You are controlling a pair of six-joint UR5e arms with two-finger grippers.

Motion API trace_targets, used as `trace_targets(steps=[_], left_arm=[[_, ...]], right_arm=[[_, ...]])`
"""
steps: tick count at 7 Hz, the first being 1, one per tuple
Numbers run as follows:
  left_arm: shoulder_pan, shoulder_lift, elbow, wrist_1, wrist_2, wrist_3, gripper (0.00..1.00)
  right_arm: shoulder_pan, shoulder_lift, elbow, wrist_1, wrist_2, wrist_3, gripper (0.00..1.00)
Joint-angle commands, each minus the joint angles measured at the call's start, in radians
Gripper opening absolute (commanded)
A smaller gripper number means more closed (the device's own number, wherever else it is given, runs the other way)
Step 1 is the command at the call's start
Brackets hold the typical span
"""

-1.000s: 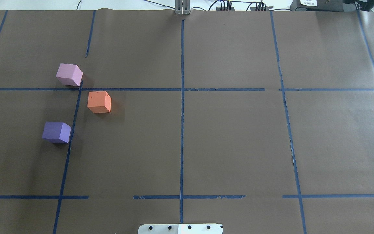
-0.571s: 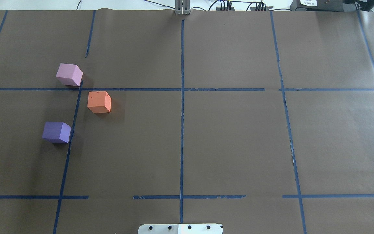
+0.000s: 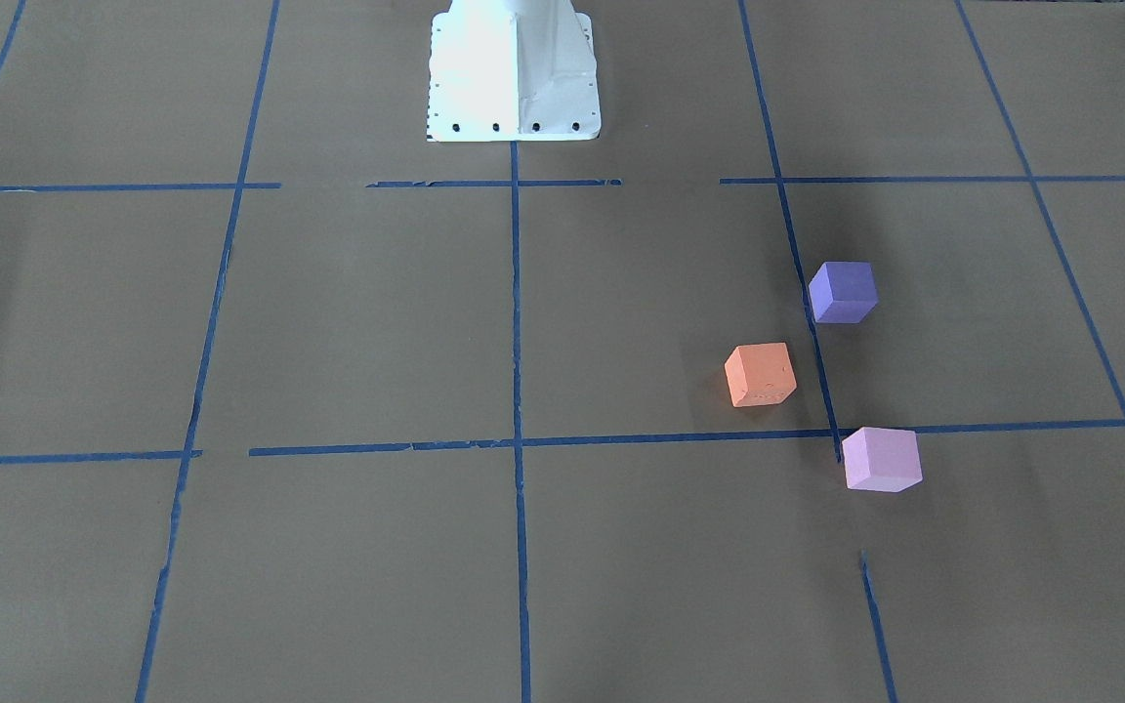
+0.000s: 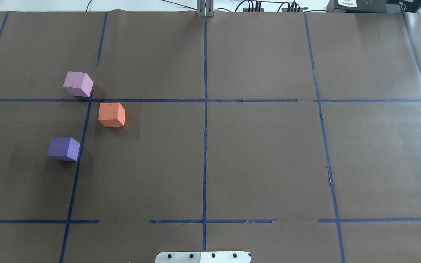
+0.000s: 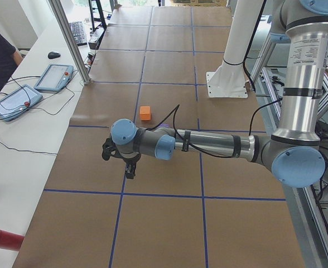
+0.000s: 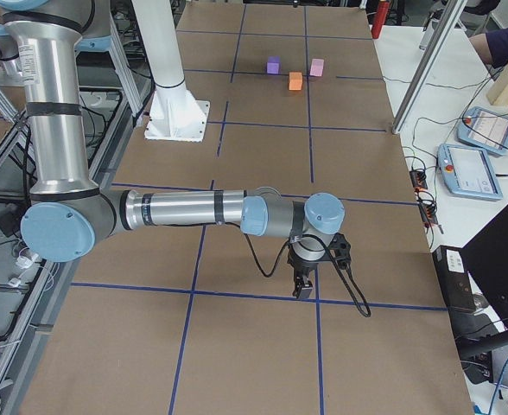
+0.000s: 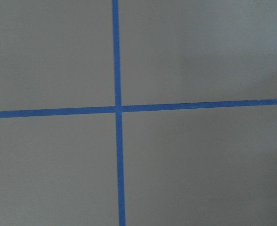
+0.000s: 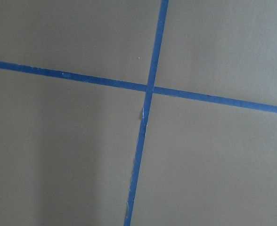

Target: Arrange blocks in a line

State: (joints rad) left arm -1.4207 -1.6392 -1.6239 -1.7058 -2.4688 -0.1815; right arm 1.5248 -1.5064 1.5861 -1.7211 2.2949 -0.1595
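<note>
Three foam cubes sit apart on the brown paper in the left half of the overhead view: the pale pink-lilac block (image 4: 78, 84) farthest back, the orange block (image 4: 112, 114) in the middle, the violet-purple block (image 4: 63, 148) nearest. They also show in the front-facing view: pink (image 3: 881, 459), orange (image 3: 760, 374), violet (image 3: 843, 291). My left gripper (image 5: 128, 162) hangs over the table's left end, away from the blocks. My right gripper (image 6: 304, 281) hangs over the right end, far from them. I cannot tell whether either is open or shut.
Blue tape lines (image 4: 205, 109) divide the brown paper into a grid. A white post stands at the table's near edge. Both wrist views show only paper and a tape crossing (image 7: 118, 109). A pole (image 5: 69, 39) and tablets (image 5: 53, 77) stand at the operators' side.
</note>
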Motion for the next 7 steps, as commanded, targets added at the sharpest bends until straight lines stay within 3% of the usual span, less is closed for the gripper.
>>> trace_targets(steps=[1, 4, 5, 7], left_arm=[[0.135, -0.123, -0.024, 0.000, 0.065, -0.161, 1.00], [0.308, -0.276, -0.011, 0.005, 0.125, -0.431, 1.00], [0.357, -0.321, -0.019, 0.037, 0.184, -0.461, 1.00], [0.478, -0.384, -0.016, 0.074, 0.194, -0.585, 1.00]], right_arm=[[0.000, 0.000, 0.000, 0.000, 0.000, 0.000, 1.00], [0.000, 0.000, 0.000, 0.000, 0.000, 0.000, 1.00], [0.000, 0.000, 0.000, 0.000, 0.000, 0.000, 1.00], [0.000, 0.000, 0.000, 0.000, 0.000, 0.000, 1.00]])
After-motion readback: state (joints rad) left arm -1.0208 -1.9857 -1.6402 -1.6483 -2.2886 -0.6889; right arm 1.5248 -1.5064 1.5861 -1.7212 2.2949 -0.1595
